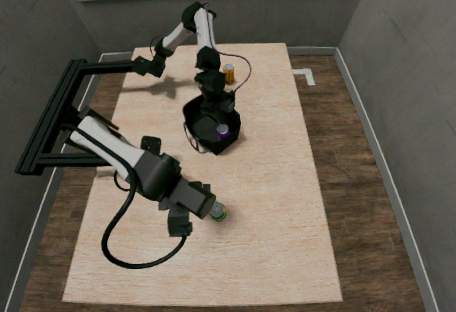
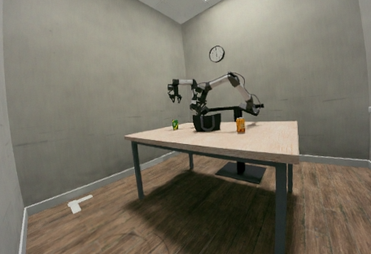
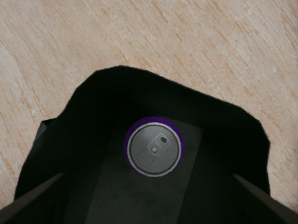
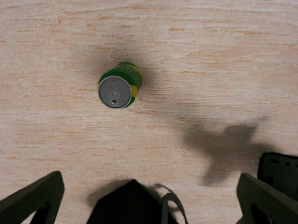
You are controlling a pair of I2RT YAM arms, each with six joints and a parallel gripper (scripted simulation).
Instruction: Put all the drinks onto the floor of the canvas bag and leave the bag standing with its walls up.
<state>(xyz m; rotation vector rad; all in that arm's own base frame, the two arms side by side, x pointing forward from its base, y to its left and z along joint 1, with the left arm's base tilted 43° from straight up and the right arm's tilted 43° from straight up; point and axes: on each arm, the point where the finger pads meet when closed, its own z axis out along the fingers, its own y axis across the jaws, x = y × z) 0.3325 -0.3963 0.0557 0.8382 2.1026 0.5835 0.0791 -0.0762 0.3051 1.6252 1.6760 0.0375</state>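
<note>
The black canvas bag (image 1: pixel 224 143) (image 2: pixel 198 124) (image 3: pixel 95 97) (image 4: pixel 127 207) stands open with its walls up. A purple can (image 1: pixel 222 131) (image 3: pixel 154 148) stands upright on its floor, near one wall. My left gripper (image 3: pixel 147 183) is open, above the bag's opening, with the purple can free below its fingers. A green can (image 1: pixel 218 213) (image 2: pixel 175 124) (image 4: pixel 121 86) stands on the table on one side of the bag. My right gripper (image 2: pixel 176 100) (image 4: pixel 149 180) is open and empty, high above the table near the green can. An orange can (image 1: pixel 228 74) (image 2: pixel 241 125) stands on the other side of the bag.
Both arms reach over the wooden table (image 1: pixel 280 230) (image 2: pixel 268 140) from a black frame (image 1: pixel 47 115) at one side. The bag's loop handle (image 4: pixel 172 199) stands out from its wall toward the green can's side. The left arm's forearm passes close to the orange can.
</note>
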